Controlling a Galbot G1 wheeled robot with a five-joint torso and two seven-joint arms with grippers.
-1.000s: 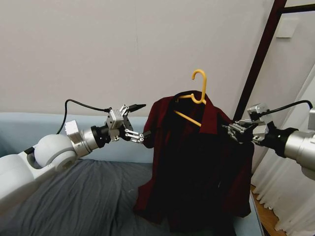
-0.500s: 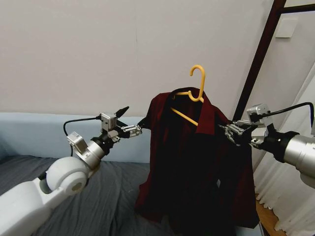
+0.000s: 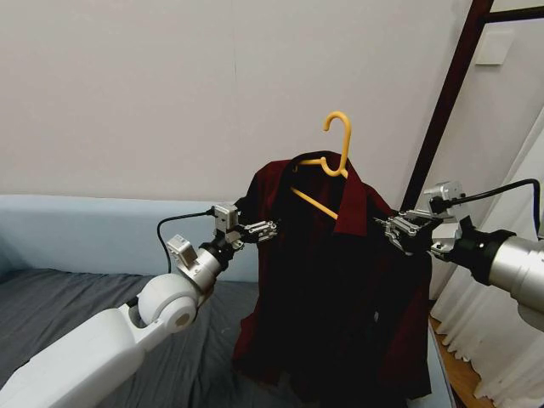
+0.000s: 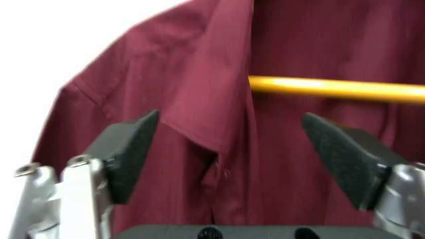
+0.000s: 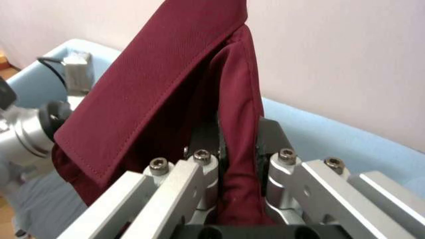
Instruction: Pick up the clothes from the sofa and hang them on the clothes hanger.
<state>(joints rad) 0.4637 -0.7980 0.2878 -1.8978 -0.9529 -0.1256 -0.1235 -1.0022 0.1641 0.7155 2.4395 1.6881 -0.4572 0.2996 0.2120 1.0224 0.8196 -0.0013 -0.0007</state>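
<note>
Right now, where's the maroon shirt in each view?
Head view: maroon shirt hangs centre on the yellow hanger.
Left wrist view: it spans just ahead of the open left claw.
Right wrist view: its edge sits pinched in the shut right claw.
Shared landmark: the hanger, head and left wrist views.

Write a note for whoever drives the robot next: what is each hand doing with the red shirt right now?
Left hand: open, at the collar side of the red shirt, gripping nothing.
Right hand: shut on the shirt's other shoulder, fabric pinched between its fingers.
Things: the shirt is held up in front of the sofa, with the yellow hanger inside its neck. The hanger's hook sticks up free, on nothing. A dark pole stands to the robot's right.
Done: shirt picked up, hanger in it.
Left: hook the hanger somewhere, then let go.
</note>
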